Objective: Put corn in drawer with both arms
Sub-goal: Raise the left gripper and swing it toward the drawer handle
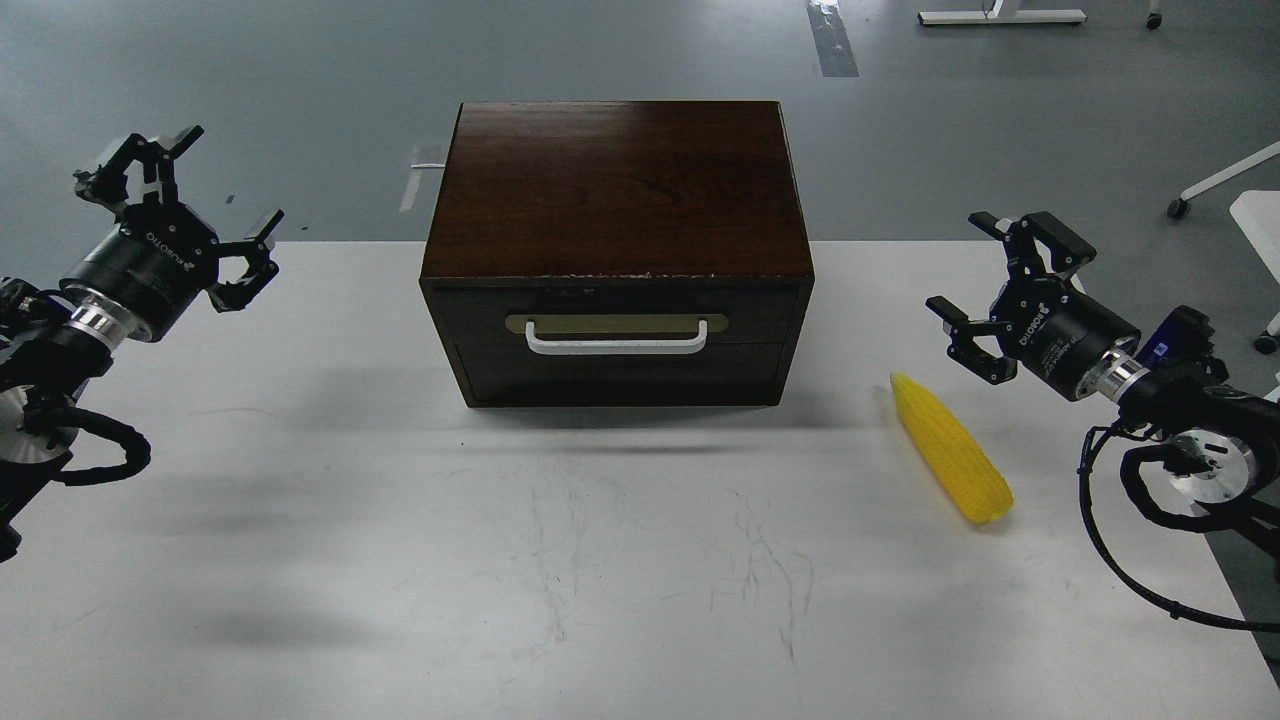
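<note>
A bright yellow corn [950,448] lies on the white table at the right, its narrow tip pointing toward the cabinet. The dark brown cabinet [618,190] stands at the table's back middle, its drawer [616,343] closed, with a brass plate and white bar handle [616,342] on the front. My left gripper [190,195] hangs open at the far left, well clear of the cabinet, holding nothing. At the right, my right gripper [968,270] is open and empty, just above and behind the corn's tip.
The white table [600,560] has scuff marks in front of the cabinet. Its right edge runs close under my right arm. Grey floor lies beyond, with white furniture legs [1220,180] at the far right.
</note>
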### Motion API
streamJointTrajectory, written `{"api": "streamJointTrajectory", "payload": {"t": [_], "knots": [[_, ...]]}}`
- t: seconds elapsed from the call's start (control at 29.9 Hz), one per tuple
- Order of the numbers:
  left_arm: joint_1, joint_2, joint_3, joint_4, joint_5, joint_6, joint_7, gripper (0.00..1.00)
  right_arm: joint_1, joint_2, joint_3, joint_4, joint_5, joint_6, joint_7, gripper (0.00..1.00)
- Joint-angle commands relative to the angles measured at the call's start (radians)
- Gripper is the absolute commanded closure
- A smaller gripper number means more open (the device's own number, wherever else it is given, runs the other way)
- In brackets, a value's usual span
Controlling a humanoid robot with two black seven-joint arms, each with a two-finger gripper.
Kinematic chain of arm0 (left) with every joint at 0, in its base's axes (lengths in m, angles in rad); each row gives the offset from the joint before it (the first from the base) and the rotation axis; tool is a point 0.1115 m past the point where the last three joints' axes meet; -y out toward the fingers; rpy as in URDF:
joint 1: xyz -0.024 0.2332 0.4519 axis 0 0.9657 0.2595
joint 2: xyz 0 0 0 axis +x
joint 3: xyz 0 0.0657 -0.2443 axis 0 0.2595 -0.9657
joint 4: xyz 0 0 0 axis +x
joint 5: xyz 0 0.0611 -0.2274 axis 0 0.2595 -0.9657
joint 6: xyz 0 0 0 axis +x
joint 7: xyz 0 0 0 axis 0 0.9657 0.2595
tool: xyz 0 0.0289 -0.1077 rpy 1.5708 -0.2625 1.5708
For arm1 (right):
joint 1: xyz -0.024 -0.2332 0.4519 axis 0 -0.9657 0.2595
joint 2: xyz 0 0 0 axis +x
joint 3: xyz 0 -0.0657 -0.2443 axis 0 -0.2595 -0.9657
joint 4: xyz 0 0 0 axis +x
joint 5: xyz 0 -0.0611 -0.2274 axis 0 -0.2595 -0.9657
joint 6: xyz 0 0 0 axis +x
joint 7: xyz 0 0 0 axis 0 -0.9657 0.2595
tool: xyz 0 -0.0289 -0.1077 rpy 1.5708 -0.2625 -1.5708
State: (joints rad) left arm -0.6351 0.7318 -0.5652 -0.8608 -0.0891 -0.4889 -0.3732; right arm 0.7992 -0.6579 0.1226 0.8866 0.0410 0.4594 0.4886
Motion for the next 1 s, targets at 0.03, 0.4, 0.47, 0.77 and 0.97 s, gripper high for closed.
{"api": "streamJointTrajectory", "payload": {"t": [0.03,0.4,0.47,0.77,0.97], "knots": [[0.000,0.001,-0.001,0.000,0.000,0.000,-0.001,0.02,0.000,0.000,0.000,0.000,0.000,-0.001,0.000,0.00],[-0.023,0.073,-0.007,0.017,0.000,0.000,0.008,0.02,0.003,-0.003,0.000,-0.002,-0.003,-0.004,0.000,0.00],[-0.063,0.104,-0.001,0.023,0.006,0.000,0.016,0.02,0.006,-0.006,0.002,-0.003,-0.003,-0.002,0.000,0.00],[-0.296,0.170,-0.010,-0.087,0.421,0.000,-0.010,0.02,0.009,-0.003,0.002,-0.037,-0.004,-0.004,0.000,0.00],[-0.448,0.158,-0.012,-0.280,0.757,0.000,-0.064,0.02,0.011,-0.009,0.002,-0.044,-0.004,-0.002,0.000,0.00]]}}
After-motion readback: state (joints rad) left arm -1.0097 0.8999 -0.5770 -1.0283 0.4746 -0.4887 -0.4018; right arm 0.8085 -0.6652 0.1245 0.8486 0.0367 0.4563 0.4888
